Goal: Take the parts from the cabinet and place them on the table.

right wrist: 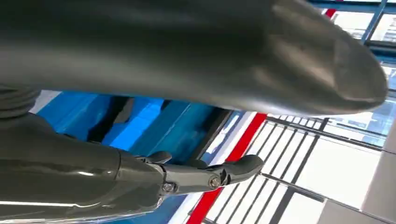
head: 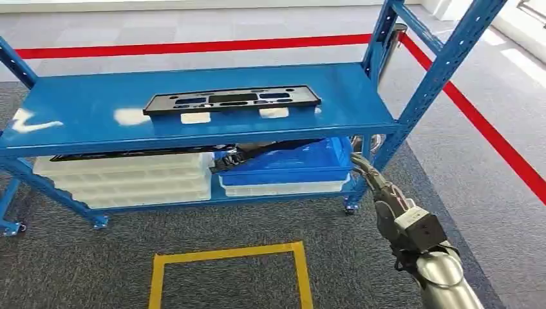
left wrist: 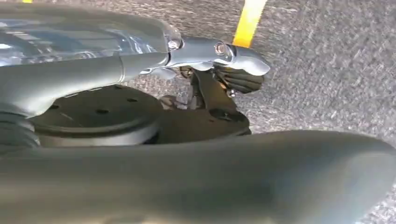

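Head view: right arm (head: 412, 241) comes up from bottom right and stretches forward toward the right end of the blue rack (head: 206, 109), right hand (head: 362, 164) just below the top shelf edge, next to the rack's right front post and close to the blue bin (head: 290, 164) on the lower shelf. One black part (head: 232, 100), a long flat frame with cut-outs, lies on the top shelf, roughly centred. A second black part (head: 270, 152) lies tilted across the blue bin on the lower shelf, its near end sticking out toward the stack of white trays (head: 129, 177) beside the bin. Right hand is not touching either part as far as this view shows. Yellow taped rectangle (head: 228, 273) on the grey carpet in front of the rack; red floor line (head: 193, 46) runs behind and to the right of it. Right wrist view adds what the head view hides: thumb and fingers (right wrist: 233, 168) extended and apart, nothing between them, blue bin surfaces and the red line beyond. Left wrist view: left hand (left wrist: 224, 70) hangs over the carpet near a yellow tape strip (left wrist: 250, 21), fingers (left wrist: 240, 79) extended and apart from the thumb, nothing held.
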Controlling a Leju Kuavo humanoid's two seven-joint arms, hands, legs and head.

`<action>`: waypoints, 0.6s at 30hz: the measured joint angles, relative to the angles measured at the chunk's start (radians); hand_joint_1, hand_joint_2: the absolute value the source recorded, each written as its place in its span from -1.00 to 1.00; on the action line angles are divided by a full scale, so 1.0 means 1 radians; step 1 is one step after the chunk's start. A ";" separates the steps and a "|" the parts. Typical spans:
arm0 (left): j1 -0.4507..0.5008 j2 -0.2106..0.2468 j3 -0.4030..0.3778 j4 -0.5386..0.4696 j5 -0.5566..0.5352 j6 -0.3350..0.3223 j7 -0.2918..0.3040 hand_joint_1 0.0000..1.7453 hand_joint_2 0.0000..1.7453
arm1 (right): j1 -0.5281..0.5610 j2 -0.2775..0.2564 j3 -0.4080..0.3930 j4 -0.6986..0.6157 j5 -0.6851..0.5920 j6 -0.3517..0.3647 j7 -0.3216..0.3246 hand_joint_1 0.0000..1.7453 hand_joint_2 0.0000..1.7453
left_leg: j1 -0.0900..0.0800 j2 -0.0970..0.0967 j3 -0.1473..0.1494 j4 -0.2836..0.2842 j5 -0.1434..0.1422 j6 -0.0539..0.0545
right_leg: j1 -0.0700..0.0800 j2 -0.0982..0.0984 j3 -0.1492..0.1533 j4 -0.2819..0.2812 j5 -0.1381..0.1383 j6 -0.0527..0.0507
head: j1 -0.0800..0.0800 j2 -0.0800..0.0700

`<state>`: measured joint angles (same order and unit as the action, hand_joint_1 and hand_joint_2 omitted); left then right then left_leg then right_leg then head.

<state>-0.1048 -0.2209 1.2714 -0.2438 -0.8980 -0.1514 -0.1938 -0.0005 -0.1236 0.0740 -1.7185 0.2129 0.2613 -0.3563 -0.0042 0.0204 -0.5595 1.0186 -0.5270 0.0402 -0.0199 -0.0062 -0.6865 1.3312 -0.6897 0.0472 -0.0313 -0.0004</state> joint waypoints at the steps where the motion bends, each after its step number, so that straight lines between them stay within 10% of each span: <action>1: 0.000 0.000 0.000 0.000 0.000 -0.001 0.002 -1.00 -1.00 | 0.000 0.000 0.000 0.000 0.000 -0.001 0.000 -1.00 -1.00 | 0.001 -0.004 0.002 0.001 0.000 0.000 | -0.001 0.000 0.017 -0.043 0.039 0.001 | 0.000 0.000; 3: -0.002 -0.002 0.000 0.001 0.000 -0.005 0.003 -1.00 -1.00 | -0.001 0.000 0.001 -0.002 0.000 -0.002 0.000 -1.00 -1.00 | 0.003 -0.012 0.009 0.003 -0.005 -0.006 | -0.002 0.000 0.095 -0.224 0.145 0.001 | 0.000 0.000; 4: -0.002 -0.002 0.000 0.001 0.000 -0.006 0.003 -1.00 -1.00 | -0.001 -0.001 0.001 -0.002 0.000 -0.002 0.000 -1.00 -1.00 | 0.003 -0.013 0.009 0.006 -0.009 -0.011 | -0.003 0.001 0.118 -0.279 0.154 -0.002 | 0.000 0.000; 10: -0.004 -0.002 0.003 0.001 0.002 -0.010 0.006 -1.00 -1.00 | -0.001 -0.001 0.004 -0.011 0.002 -0.004 0.007 -1.00 -1.00 | -0.002 -0.021 -0.003 0.029 -0.032 -0.036 | -0.006 0.002 0.123 -0.296 0.145 -0.034 | -0.001 0.000; 14: -0.002 -0.002 0.010 0.002 0.002 -0.013 0.006 -1.00 -1.00 | 0.001 -0.001 0.005 -0.011 0.004 -0.010 0.008 -1.00 -1.00 | 0.008 -0.021 -0.129 0.305 -0.159 -0.053 | -0.005 -0.005 0.122 -0.296 0.143 -0.041 | -0.001 0.000; 16: 0.000 -0.002 0.011 0.002 0.003 -0.013 0.006 -1.00 -1.00 | 0.001 -0.001 0.005 -0.012 0.004 -0.011 0.008 -1.00 -1.00 | 0.008 -0.021 -0.126 0.289 -0.122 -0.051 | -0.004 -0.005 0.124 -0.296 0.142 -0.042 | -0.001 0.000; 18: -0.001 -0.002 0.012 0.002 0.003 -0.013 0.006 -1.00 -1.00 | 0.000 -0.001 0.005 -0.017 0.004 -0.013 0.008 -1.00 -1.00 | 0.006 -0.021 -0.052 0.123 -0.026 -0.040 | -0.002 -0.004 0.130 -0.296 0.140 -0.040 | -0.001 0.000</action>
<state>-0.1056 -0.2228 1.2833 -0.2419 -0.8953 -0.1648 -0.1881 -0.0001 -0.1244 0.0790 -1.7353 0.2171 0.2487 -0.3483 0.0016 -0.0004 -0.6118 1.1415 -0.5533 0.0002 -0.0222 -0.0103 -0.5565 1.0355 -0.5499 0.0070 -0.0324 -0.0004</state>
